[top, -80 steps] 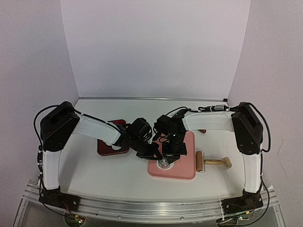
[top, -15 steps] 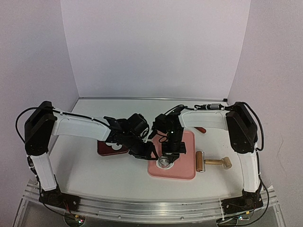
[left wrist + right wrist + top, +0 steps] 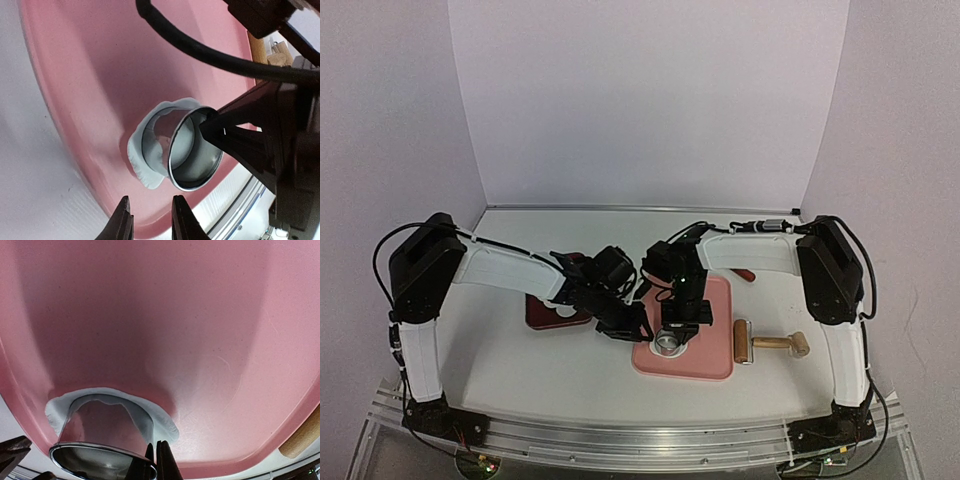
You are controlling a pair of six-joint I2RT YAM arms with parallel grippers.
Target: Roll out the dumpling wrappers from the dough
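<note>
A metal ring cutter (image 3: 668, 343) stands on the pink board (image 3: 705, 350) near its front left corner. My right gripper (image 3: 155, 456) is shut on the cutter's rim (image 3: 100, 455). The dough (image 3: 142, 162) is a ragged white curved scrap hugging the outside of the ring cutter (image 3: 192, 150); it also shows as the dough (image 3: 162, 420) in the right wrist view. My left gripper (image 3: 150, 220) hovers low over the board's left edge, just short of the dough, open a narrow gap with nothing between its fingers. The dumpling wrappers are on the dark red plate, partly hidden by my left arm.
A dark red plate (image 3: 552, 312) lies left of the board, partly under my left arm. A wooden rolling pin (image 3: 770, 345) rests on the table to the right of the board (image 3: 210, 340). The table's front rail runs in front of the board.
My left arm's upper links have swung while its gripper stayed beside the cutter, shifting slightly toward it. The right gripper has kept its hold on the cutter in place.
</note>
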